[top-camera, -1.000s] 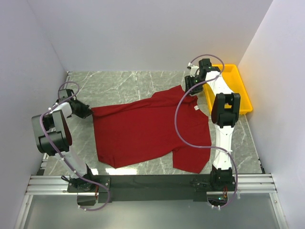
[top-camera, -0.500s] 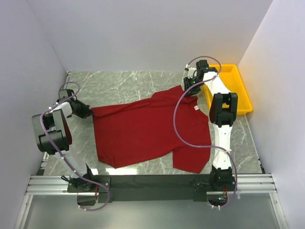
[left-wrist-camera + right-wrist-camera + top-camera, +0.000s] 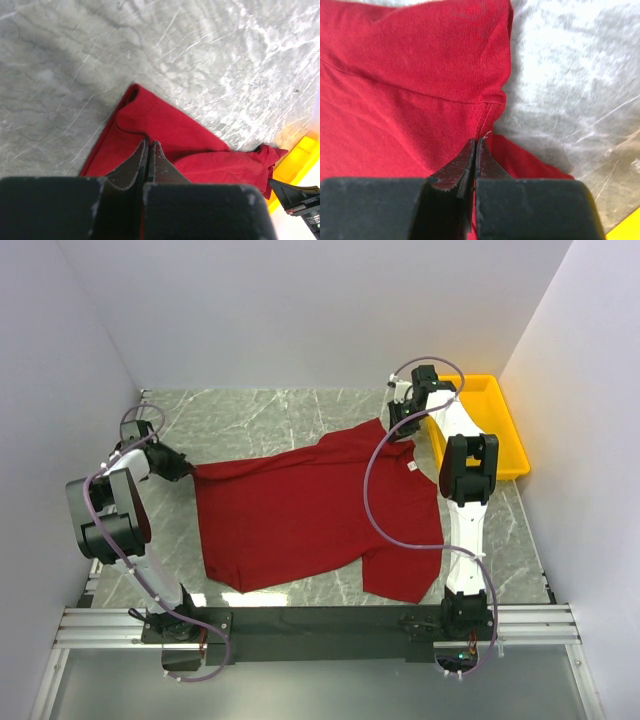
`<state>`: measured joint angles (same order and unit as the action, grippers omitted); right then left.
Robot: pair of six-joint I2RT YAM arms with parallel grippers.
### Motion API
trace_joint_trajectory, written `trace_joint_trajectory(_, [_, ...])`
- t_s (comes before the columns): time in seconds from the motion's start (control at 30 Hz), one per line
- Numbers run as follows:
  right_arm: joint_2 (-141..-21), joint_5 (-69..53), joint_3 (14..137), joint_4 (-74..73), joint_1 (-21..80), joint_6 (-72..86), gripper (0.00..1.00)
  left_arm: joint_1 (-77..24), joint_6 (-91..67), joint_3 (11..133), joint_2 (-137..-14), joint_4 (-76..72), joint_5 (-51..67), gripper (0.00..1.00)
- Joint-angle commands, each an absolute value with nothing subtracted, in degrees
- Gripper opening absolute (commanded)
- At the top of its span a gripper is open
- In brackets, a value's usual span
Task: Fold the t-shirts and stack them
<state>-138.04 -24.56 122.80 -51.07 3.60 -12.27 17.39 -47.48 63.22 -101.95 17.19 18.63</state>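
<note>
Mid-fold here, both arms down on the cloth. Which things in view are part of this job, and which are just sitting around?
Part of the job:
- red t-shirt, spread on the table
- left gripper, shut on the shirt's left corner
- right gripper, shut on the shirt's far right edge

Just lying about:
- yellow tray, far right
- marble table underneath

The top external view looks down and forward from above and behind the arm bases, distant enough to take in the whole table [image 3: 260, 420], the t-shirt [image 3: 310, 505] and the yellow tray [image 3: 490, 430]. Each wrist view looks along its own fingers from close above the cloth. The left gripper [image 3: 149, 145] faces across the t-shirt toward the yellow tray, shared with the top view, while the right gripper [image 3: 475, 142] frames cloth, marble and just a corner of the tray.
</note>
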Motion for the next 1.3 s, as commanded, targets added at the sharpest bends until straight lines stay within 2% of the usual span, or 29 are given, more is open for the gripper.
trace_joint_trajectory(0.0, [-133.33, -25.66, 125.07, -46.59, 2.46, -11.25, 0.0, 17.49, -47.2, 65.92, -101.69, 17.23, 19.51, 0.01])
trace_joint_trajectory(0.73, [-122.96, -39.37, 124.8, -31.74, -2.11, -10.81, 0.0, 20.74, -49.3, 74.79, -97.12, 13.8, 25.93, 0.01])
trace_joint_trajectory(1.27, [-119.09, -39.81, 122.78, -25.58, -3.95, -8.0, 0.0, 25.05, -53.88, 74.97, -95.54, 13.89, 26.89, 0.0])
